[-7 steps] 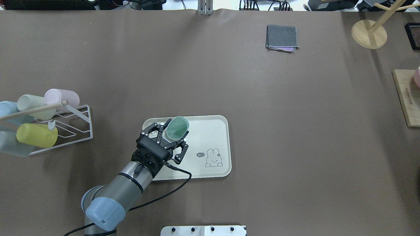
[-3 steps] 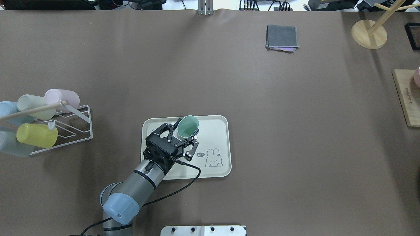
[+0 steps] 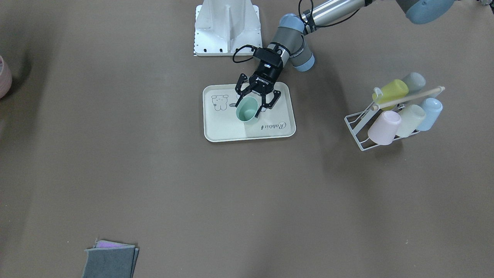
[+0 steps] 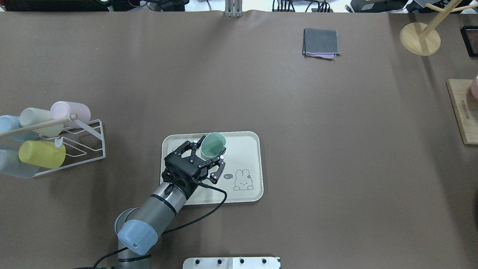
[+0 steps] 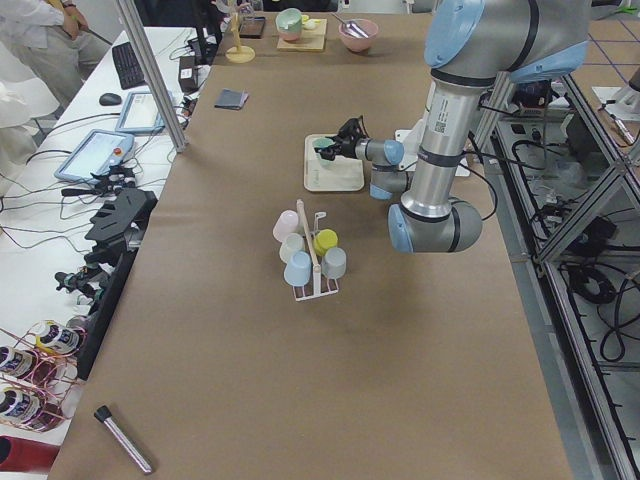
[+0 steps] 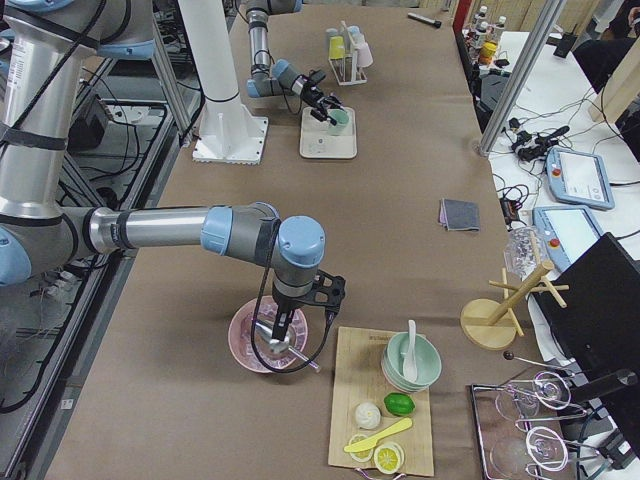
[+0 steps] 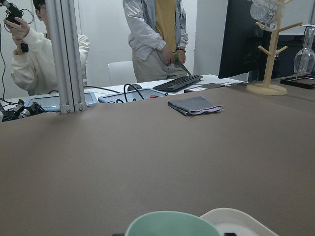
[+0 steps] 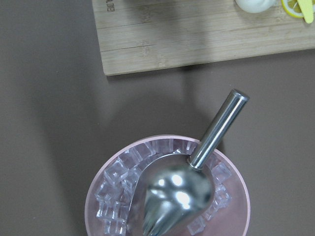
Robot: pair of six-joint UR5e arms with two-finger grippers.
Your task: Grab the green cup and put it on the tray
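Note:
The green cup (image 4: 214, 144) stands over the far middle part of the cream tray (image 4: 244, 147), its mouth upward. My left gripper (image 4: 209, 147) reaches in level from the near side, a finger on each side of the cup, now opening. The front-facing view shows the same, with the cup (image 3: 247, 109) near the tray's (image 3: 225, 129) middle. In the left wrist view only the cup's rim (image 7: 172, 223) shows at the bottom edge. My right gripper (image 6: 283, 328) hangs over a pink bowl (image 8: 167, 196) of ice with a metal scoop; it is open.
A white wire rack (image 4: 84, 144) holding several pastel cups sits at the left of the table. A folded grey cloth (image 4: 321, 42) lies at the far side, with a wooden stand (image 4: 420, 39) and a wooden board (image 4: 462, 112) at the right. People stand beyond the far edge.
My left gripper has carried the green cup to the right, further in over the tray, then nearly stopped. The right arm shows no change.

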